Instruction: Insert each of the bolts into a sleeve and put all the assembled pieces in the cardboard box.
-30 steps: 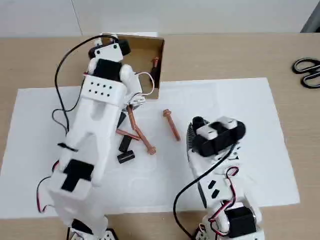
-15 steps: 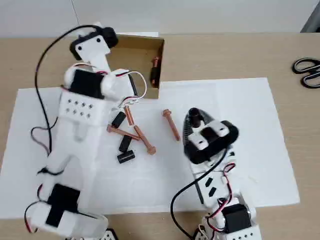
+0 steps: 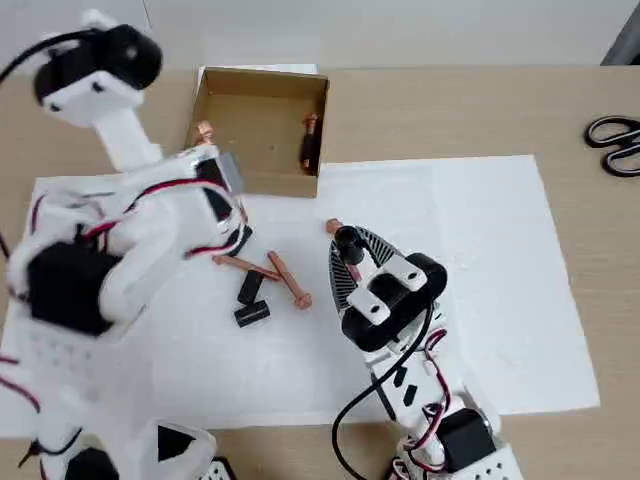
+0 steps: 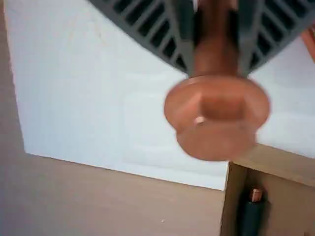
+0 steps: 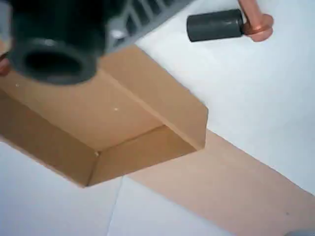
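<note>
My left gripper (image 3: 212, 160) is raised over the near left corner of the cardboard box (image 3: 262, 175) and shut on a copper bolt (image 3: 205, 130). Its hex head (image 4: 216, 118) points out of the left gripper (image 4: 216, 29). My right gripper (image 3: 347, 243) sits mid-paper, shut on a black sleeve (image 5: 51, 59) with its bore showing. Two loose bolts (image 3: 250, 267) (image 3: 291, 281) and three black sleeves (image 3: 250, 287) (image 3: 252, 314) lie on the paper. Another bolt (image 3: 334, 228) peeks out from under the right gripper. One assembled piece (image 3: 310, 142) lies in the box.
White paper (image 3: 480, 250) covers the middle of the wooden table. Scissors (image 3: 615, 140) lie at the far right edge. The raised left arm (image 3: 100, 260) looms over the paper's left part. The box is beyond the right gripper.
The left arm has lifted a bolt from the pile and swung up and left, to the box's near left corner. The right arm has moved left with its sleeve, over the lone bolt.
</note>
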Controlling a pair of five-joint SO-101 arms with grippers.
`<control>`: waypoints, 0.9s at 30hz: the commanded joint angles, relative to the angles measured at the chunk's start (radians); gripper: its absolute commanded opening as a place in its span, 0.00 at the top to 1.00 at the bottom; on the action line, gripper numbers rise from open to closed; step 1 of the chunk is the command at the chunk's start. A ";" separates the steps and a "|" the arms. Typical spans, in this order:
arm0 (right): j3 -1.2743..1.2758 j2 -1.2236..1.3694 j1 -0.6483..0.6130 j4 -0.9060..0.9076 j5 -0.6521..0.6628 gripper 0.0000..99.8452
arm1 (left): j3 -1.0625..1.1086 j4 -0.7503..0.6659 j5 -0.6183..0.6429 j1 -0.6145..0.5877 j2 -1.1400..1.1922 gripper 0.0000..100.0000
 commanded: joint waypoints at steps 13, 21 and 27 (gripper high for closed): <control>-0.015 -0.013 -0.005 -0.030 0.009 1.00 | 0.196 -0.089 -0.011 0.008 -0.270 0.99; -0.011 -0.013 -0.005 -0.114 0.009 1.00 | 0.696 -0.680 -0.094 0.009 -0.537 0.99; -0.012 -0.013 -0.039 -0.120 0.009 1.00 | 0.938 -1.106 -0.092 0.011 -0.601 0.99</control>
